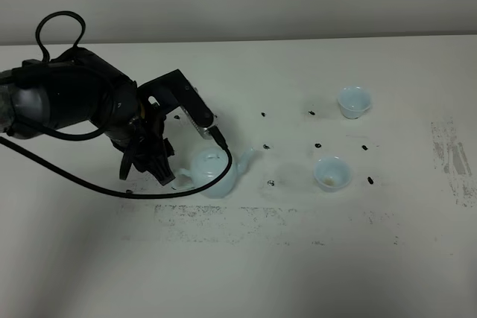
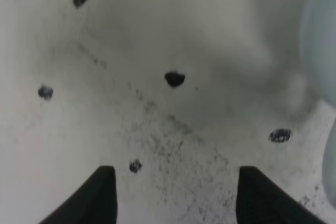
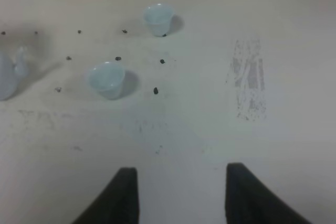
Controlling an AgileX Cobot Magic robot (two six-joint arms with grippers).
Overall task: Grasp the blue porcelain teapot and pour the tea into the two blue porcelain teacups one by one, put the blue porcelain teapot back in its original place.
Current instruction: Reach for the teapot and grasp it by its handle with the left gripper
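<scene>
Left gripper: released. Jaws stand apart, and the left wrist view shows only bare table between the two dark fingers. It grasps nothing.

The high view shows it low over the table, just beside the handle side of the teapot. I cannot tell whether a finger touches the handle. In the left wrist view the teapot is only a pale blur at the frame's edge, outside the jaw gap.

Teapot: stands on the table left of centre with its lid on. The spout points right toward the cups and the handle faces the left arm.

Far cup: upright, toward the back right of the table. Near cup: upright, closer to the front, between the teapot and the far cup in left-right terms but well apart from both. The near cup has a small tan-brown spot inside; the far cup looks empty.

Right gripper: released. Its jaws stand apart over bare table, nothing between them. It is well apart from both cups and not seen in the high view.

Small black marks dot the table around the teapot and cups. A grey scuff lies at the right.
</scene>
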